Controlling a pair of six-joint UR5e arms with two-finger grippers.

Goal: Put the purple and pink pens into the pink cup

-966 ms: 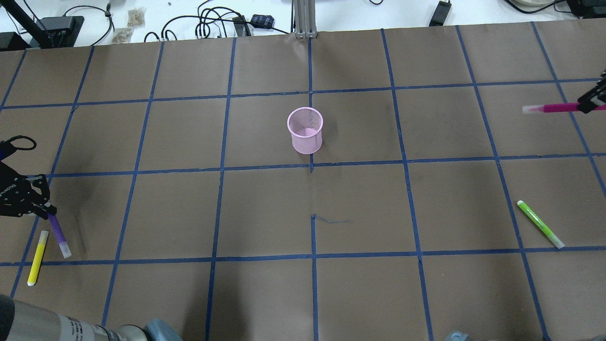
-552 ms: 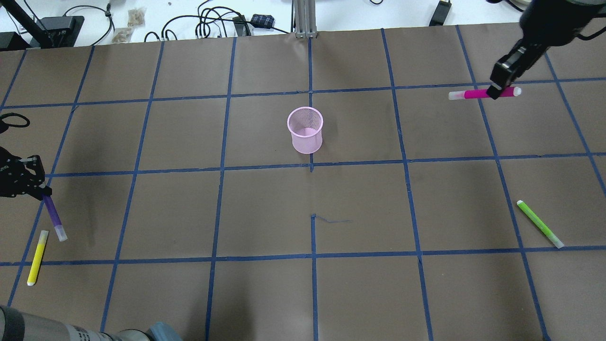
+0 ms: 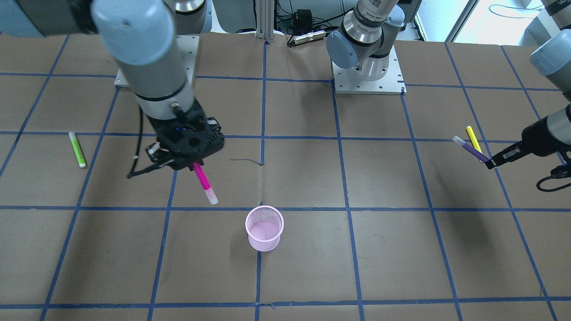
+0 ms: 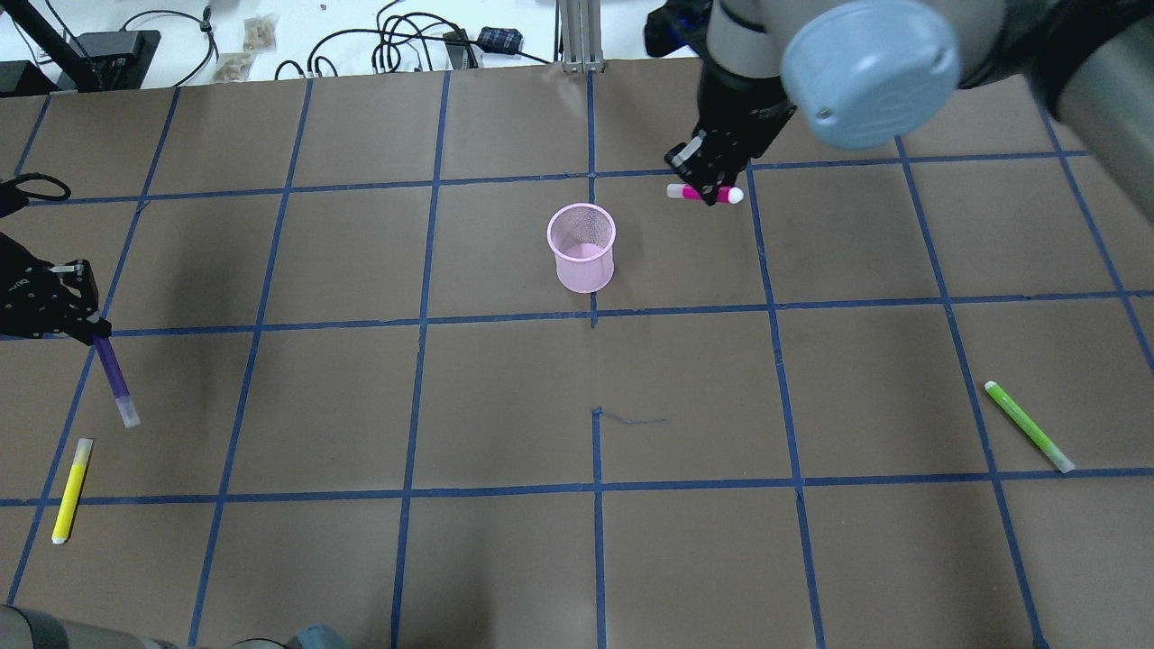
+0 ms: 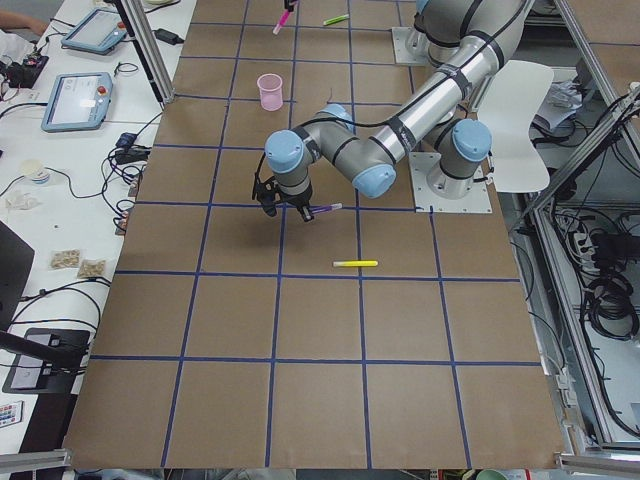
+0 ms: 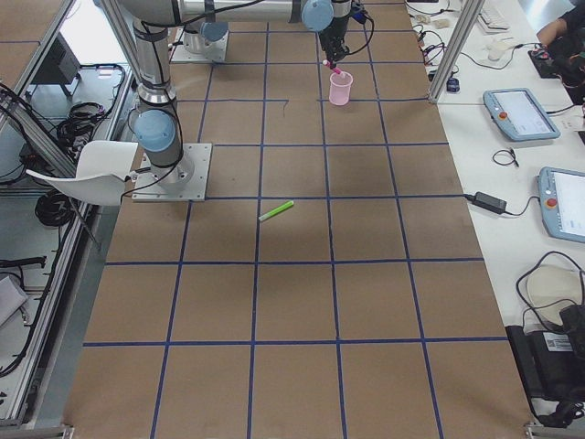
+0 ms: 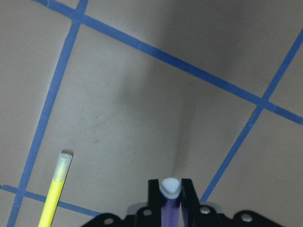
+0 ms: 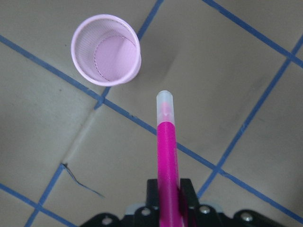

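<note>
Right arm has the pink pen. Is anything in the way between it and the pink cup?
Nothing visible. The pink pen, held in the right gripper, hangs off to one side of the pink cup with only bare table between them. The cup's mouth is open and empty.

A table [image 4: 505, 559] covered in brown paper and marked into large squares by blue tape [image 4: 599, 541] carries an upright pink cup [image 4: 581, 248] of mesh near its middle, a yellow pen [image 4: 71, 490] lying flat toward the robot's left end, and a green pen [image 4: 1029, 426] lying flat toward the right end.
</note>
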